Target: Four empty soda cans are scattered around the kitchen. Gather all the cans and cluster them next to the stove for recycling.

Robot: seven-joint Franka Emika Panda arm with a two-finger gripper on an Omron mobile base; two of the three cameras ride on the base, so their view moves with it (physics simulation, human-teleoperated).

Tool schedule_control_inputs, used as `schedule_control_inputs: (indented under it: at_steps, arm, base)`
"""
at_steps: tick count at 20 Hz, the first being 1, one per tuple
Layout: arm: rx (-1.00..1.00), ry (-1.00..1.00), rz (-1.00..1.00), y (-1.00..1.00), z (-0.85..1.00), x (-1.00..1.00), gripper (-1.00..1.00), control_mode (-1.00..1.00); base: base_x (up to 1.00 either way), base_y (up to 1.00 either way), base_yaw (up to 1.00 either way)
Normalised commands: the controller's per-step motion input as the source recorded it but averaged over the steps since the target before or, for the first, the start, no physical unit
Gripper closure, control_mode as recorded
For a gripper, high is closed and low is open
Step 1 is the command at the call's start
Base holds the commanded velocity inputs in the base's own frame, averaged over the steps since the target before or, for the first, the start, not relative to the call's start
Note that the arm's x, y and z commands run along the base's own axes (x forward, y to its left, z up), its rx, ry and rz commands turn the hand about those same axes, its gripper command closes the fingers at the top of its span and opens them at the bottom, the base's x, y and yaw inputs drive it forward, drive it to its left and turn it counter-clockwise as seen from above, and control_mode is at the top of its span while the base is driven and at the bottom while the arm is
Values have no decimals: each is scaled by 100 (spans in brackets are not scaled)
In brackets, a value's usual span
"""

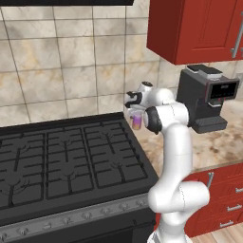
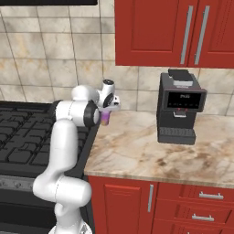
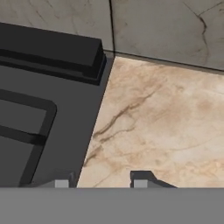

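The arm [image 1: 174,156] is rising from its base, bending at the elbow and reaching forward with the wrist turned down. The end effector [image 1: 136,119] is pointing downward, its fingers [image 3: 141,178] closed around a container [image 1: 136,121] and holding it just above the counter [image 3: 166,122].

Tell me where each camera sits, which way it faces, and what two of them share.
Left base view: behind the arm's left, looking forward and down over the stove; arm rises lower right.
Right base view: behind its right, facing the counter and coffee machine; arm lower left.
Hand view: on the hand, looking down at the stove's corner; fingertips at bottom.
Shared: both base views show the purple container at the pincer.
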Motion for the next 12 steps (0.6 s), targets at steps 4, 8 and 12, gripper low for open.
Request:
schedule_control_inputs:
  at_steps: [4,8,12]
  arm:
    - [0,2,0,1,-26,13,-100,-100]
    - [0,5,0,4,-19,10,-100,-100]
    - [0,3,0,10,-2,4,-100,-100]
  base:
    - [0,0,0]
    - [0,0,0]
    - [0,0,0]
